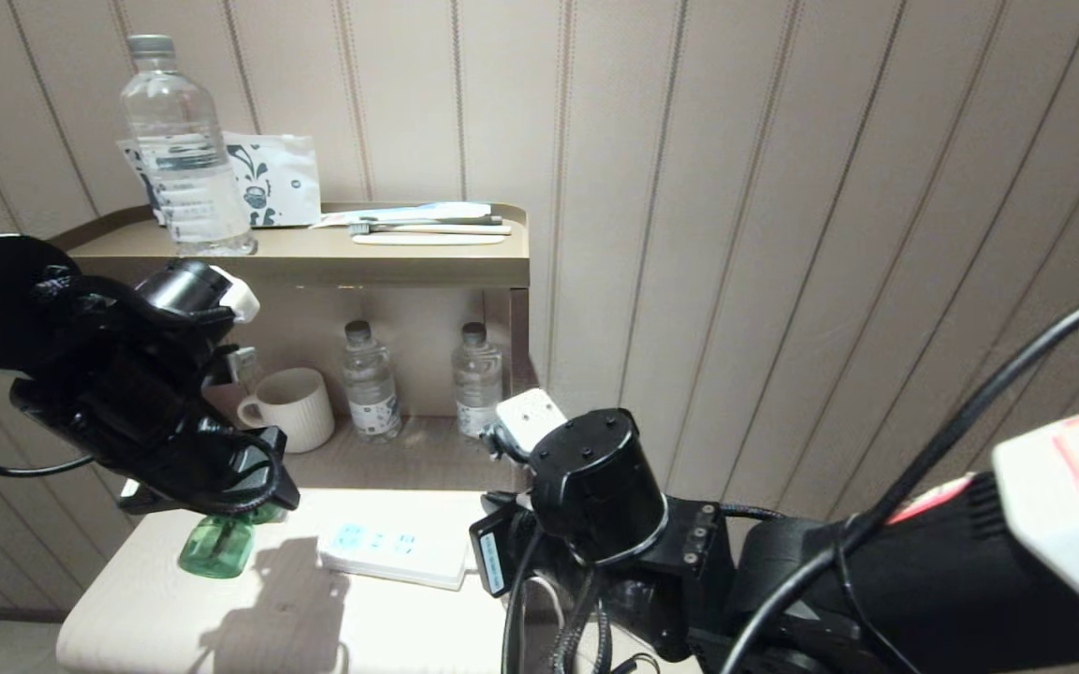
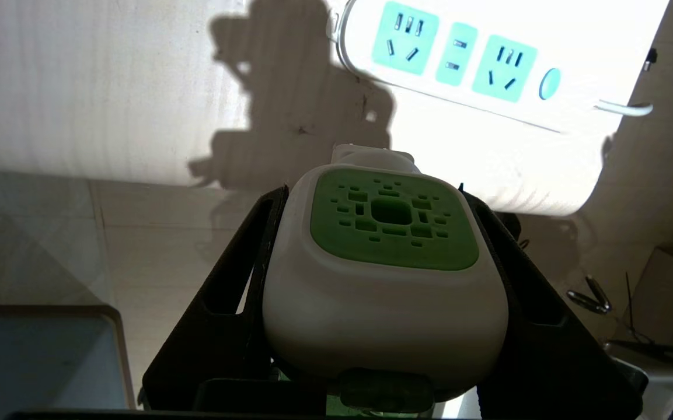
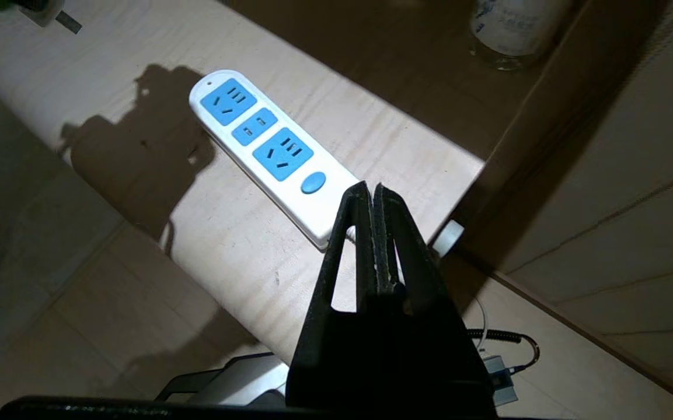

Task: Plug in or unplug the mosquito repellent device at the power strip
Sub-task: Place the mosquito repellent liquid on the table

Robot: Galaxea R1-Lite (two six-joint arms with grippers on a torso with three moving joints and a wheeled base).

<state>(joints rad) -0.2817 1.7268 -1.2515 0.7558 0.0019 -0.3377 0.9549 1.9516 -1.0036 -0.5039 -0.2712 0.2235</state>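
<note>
White-and-green mosquito repellent device sits clamped between the jaws of the left gripper, one black finger on each side of its rounded head, green vented face toward the wrist camera. In the head view its translucent green bottle hangs below the gripper at the near left of the pale wood-grain worktop; can't tell whether the bottle touches the surface or hangs just above it. Power strip lies flat on the worktop just right of the device, apart from it, all sockets empty, white cord leaving its right end. Device is unplugged. Right gripper has its jaws pressed together, holding nothing, hovering over the cord end of the strip at the right edge of the worktop; the right arm fills the near right of the head view. Gripper shadow falls on the worktop left of the strip. Far side: a shelf unit against the panelled wall, with a large clear water bottle, a printed packet and a toothbrush on top, a ribbed cream mug and two small water bottles in the recess below.
</note>
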